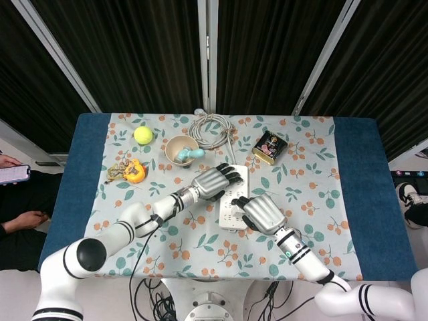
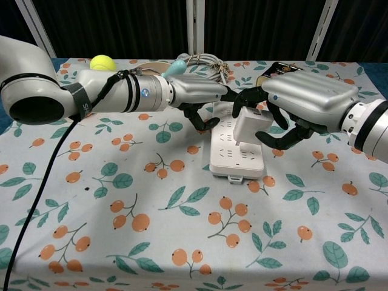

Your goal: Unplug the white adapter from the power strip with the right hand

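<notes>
A staged lab setup: black curtains behind a floral-clothed table strewn with props.

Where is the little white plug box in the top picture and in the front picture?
Head view: the white adapter barely shows, a white sliver at the fingertips of the right hand, just below picture middle.
Chest view: it is right of middle, upper half, tilted and held by the right hand above the power strip.
Shared landmark: the white power strip, with the left hand resting on its far end.
</notes>
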Robot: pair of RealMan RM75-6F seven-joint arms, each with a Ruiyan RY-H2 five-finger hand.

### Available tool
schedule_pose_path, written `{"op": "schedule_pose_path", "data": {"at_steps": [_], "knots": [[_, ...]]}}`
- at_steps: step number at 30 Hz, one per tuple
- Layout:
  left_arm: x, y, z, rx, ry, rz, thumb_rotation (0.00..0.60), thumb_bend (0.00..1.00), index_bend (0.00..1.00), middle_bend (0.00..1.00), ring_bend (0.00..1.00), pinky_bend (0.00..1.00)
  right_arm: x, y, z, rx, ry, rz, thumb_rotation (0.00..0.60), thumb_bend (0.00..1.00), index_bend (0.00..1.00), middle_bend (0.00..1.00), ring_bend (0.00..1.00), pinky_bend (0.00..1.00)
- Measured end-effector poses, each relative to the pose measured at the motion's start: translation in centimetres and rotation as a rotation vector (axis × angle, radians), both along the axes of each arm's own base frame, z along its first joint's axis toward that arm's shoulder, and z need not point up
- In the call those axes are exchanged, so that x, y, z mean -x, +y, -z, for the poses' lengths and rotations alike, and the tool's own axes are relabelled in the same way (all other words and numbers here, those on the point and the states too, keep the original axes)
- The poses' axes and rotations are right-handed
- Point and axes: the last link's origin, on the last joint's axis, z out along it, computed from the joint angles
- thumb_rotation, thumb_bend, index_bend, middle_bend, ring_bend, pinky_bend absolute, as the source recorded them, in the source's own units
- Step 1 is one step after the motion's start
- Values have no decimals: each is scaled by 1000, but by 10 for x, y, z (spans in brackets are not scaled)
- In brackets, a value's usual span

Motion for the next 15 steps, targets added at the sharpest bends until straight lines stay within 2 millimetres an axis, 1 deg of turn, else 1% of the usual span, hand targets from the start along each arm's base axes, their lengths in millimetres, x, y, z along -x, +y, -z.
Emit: {"op": "schedule_pose_path", "data": {"at_steps": [4,7,9,11,14,15], "knots": [[0,2,-4,-7,-14,0,600,541,113,130,0,33,1,4,-13,17,-3,-9,600,551,1000,840,641,788],[-2,4,-9,-18,-39,3,600,541,113,130,0,33,6,6,-27,36,11,-3,600,545,1000,833,636,780],[-4,6,-15,-27,-67,4,600,541,113,130,0,33,11,9,-37,43,29,10,600,533,989,792,610,743],[-6,7,-23,-38,-94,8,600,540,113,130,0,33,18,10,-45,44,56,29,600,504,916,732,557,698],[-7,9,-35,-57,-130,15,600,540,113,130,0,33,30,11,-53,31,106,81,600,429,698,631,454,626],[-7,9,-38,-62,-141,16,600,539,113,130,0,33,34,12,-54,20,119,106,600,398,603,582,406,594]]}}
